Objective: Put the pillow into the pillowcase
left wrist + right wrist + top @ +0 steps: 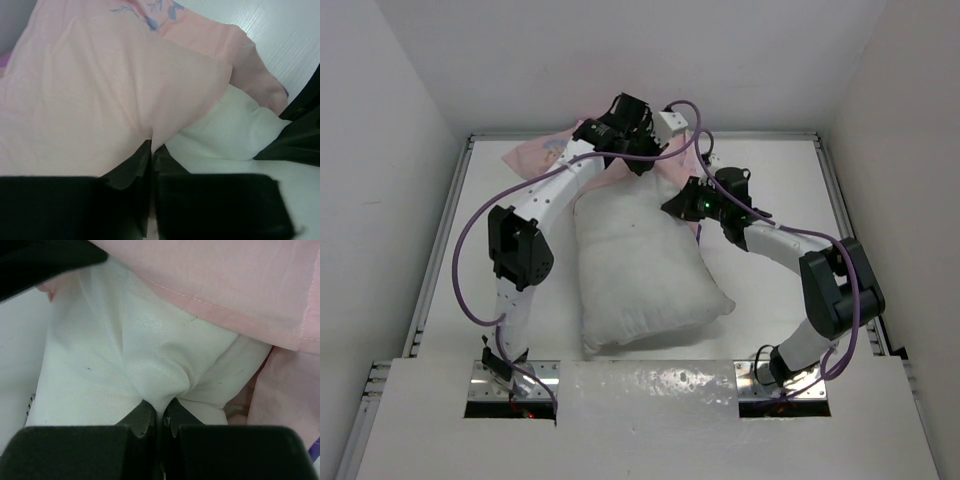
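The white pillow (640, 270) lies lengthwise in the middle of the table, its far end at the mouth of the pink pillowcase (545, 152) at the back. My left gripper (638, 150) is shut on the pale pink edge of the pillowcase (100, 100) and holds it over the pillow's far end (225, 130). My right gripper (678, 205) is shut on a pinch of the pillow's fabric (150, 360) at its far right corner, just under the pillowcase hem (225, 285).
White walls enclose the table (770, 180) on the left, back and right. A white box-shaped part (673, 122) sits by the left gripper at the back. Purple cables loop around both arms.
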Available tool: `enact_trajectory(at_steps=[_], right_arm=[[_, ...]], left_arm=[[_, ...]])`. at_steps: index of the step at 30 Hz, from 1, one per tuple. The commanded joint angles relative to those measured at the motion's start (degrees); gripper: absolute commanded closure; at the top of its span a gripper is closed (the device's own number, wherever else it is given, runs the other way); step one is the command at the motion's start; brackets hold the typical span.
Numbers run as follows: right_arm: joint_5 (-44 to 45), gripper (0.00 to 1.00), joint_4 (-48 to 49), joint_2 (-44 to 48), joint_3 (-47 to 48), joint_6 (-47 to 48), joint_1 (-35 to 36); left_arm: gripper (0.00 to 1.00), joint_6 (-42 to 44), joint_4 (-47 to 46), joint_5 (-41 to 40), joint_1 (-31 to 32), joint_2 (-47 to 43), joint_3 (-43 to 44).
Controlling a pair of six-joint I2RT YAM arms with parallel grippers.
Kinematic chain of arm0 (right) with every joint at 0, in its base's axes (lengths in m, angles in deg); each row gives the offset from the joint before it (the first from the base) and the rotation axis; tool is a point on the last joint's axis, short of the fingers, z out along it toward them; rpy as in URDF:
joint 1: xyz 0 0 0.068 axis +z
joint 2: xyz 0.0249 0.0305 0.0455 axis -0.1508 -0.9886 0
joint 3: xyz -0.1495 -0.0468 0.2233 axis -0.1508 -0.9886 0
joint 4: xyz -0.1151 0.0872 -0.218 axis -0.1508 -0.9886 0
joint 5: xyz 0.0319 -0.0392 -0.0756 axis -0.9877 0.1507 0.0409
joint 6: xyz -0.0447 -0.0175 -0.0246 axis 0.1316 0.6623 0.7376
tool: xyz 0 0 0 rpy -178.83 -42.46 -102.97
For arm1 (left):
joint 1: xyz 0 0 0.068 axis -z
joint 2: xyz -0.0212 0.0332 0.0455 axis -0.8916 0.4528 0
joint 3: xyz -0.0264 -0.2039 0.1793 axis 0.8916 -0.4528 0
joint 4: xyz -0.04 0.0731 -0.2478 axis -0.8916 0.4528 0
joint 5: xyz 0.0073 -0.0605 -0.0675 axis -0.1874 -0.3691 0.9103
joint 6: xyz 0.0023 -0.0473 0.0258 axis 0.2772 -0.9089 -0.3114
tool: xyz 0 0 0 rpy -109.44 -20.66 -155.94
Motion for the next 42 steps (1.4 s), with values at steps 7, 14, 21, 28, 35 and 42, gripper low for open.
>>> enact_trajectory(at_steps=[7, 14, 21, 28, 35, 42], right_arm=[[-0.63, 1.0, 3.15, 2.11, 0.63, 1.27, 0.8], [0.6, 1.0, 7.78, 0.27, 14.58, 1.18, 3.44], [16.83, 1.0, 26.95, 2.89, 5.31, -13.9, -0.15], [40.06, 1.0, 18.36, 4.75, -8.77, -25.89, -3.77], [37.34, 0.71, 2.56, 5.27, -5.26, -17.92, -3.85], [39.53, 0.01, -19.85, 10.55, 3.69, 1.25, -3.85]], left_arm=[[1.0, -0.16, -2.52, 7.85, -0.4, -5.87, 2.98], [1.0, 8.02, 6.7, 40.01, 0.66, -7.19, 4.4], [1.0, 11.54, 10.92, 36.17, 0.31, -9.12, -3.24], [1.0, 12.51, 11.47, 35.91, 0.04, -10.53, -11.16], [0.76, 4.78, 1.88, 33.88, -0.05, -10.09, -16.7], [0.44, 0.56, 2.84, 30.29, -1.28, -7.98, -5.82]])
